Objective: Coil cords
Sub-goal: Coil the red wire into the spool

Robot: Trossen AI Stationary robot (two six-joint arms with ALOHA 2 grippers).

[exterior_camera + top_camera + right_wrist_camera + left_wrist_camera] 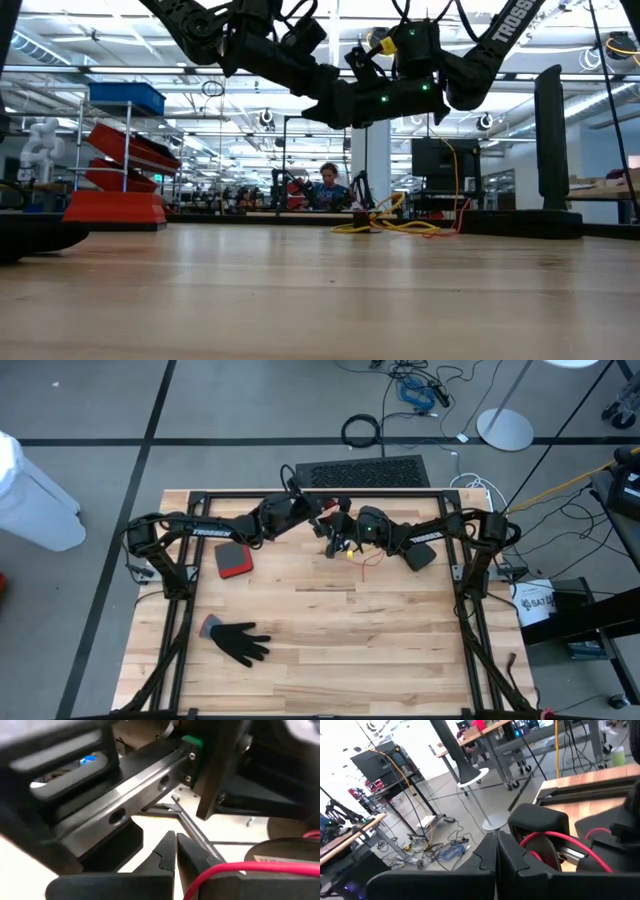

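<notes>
The yellow-orange cord (349,554) lies loose on the wooden table near its far edge, with a thin red wire (370,566) beside it. In the low view it is a flat tangle (398,226) on the tabletop. I cannot make out the black cord. My left gripper (322,520) and my right gripper (345,528) are close together, raised above the yellow-orange cord; the low view shows them high over the table (350,95). Each wrist view shows its own fingers shut with nothing between them: left (496,847), right (175,847).
A black glove (240,642) lies near the left front of the table. A red and black pad (232,560) lies at the left, under the left arm. A black keyboard-like mat (365,473) sits past the far edge. A person sits far off in the room (329,186).
</notes>
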